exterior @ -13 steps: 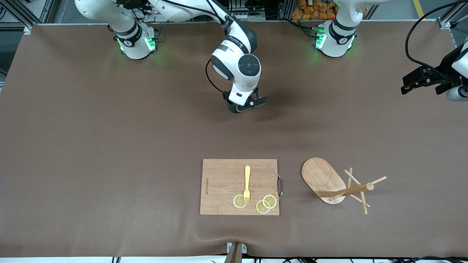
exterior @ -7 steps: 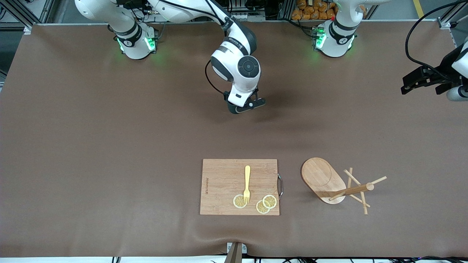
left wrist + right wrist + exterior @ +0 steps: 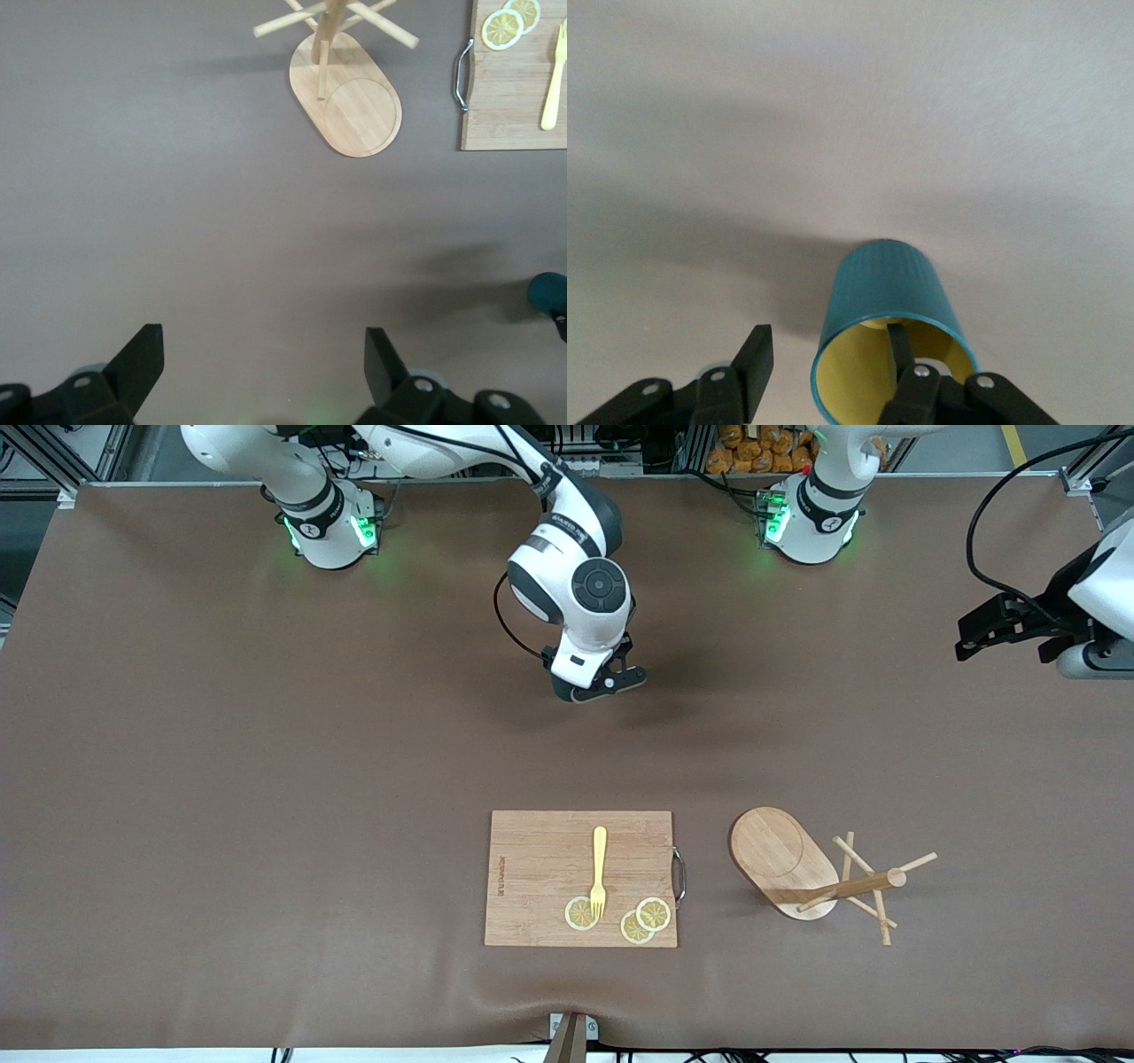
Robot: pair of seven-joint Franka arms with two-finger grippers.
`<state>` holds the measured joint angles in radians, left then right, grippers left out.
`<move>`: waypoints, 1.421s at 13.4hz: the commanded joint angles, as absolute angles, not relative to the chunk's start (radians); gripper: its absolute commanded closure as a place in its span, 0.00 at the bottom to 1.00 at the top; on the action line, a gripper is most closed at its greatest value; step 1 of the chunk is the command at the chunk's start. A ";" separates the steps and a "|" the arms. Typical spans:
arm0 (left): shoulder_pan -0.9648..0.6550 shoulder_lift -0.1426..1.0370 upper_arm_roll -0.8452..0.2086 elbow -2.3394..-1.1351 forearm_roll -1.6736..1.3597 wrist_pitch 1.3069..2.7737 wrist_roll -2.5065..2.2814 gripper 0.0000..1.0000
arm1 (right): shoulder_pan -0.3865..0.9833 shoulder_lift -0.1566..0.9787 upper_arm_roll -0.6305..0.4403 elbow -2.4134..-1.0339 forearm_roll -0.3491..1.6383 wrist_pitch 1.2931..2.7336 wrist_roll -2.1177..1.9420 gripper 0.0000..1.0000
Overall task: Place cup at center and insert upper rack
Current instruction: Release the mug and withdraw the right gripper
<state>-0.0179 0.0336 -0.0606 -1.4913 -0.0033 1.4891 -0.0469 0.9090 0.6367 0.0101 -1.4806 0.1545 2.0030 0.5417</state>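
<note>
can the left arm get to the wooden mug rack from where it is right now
Probably yes. The left gripper hangs open over bare table, and the upper rack stands in its wrist view with nothing between them.

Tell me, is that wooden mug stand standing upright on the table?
No, the mug stand lies tipped on its side beside the cutting board.

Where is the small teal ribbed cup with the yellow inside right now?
The small teal ribbed cup stands on the brown table mid-table, directly under the right gripper, one finger inside its rim; it is farther from the front camera than the wooden cutting board.
</note>
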 commanded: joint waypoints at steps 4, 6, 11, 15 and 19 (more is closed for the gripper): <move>-0.018 0.038 -0.069 -1.473 -0.023 1.489 -0.074 0.00 | 0.715 0.402 0.014 -1.422 0.160 1.810 0.412 0.00; -0.014 0.035 -0.069 -1.473 -0.023 1.488 -0.072 0.00 | 0.611 0.336 0.011 -1.420 0.156 1.728 0.196 0.00; -0.003 0.028 -0.058 -1.470 -0.017 1.483 -0.055 0.00 | 0.318 0.169 0.009 -1.422 0.150 1.551 0.126 0.00; 0.000 0.028 -0.063 -1.470 -0.017 1.483 -0.069 0.00 | 0.132 0.098 0.009 -1.427 0.109 1.470 -0.053 0.00; -0.018 0.025 -0.144 -1.466 -0.021 1.482 -0.260 0.00 | 0.061 0.087 -0.049 -1.428 0.036 1.468 -0.115 0.00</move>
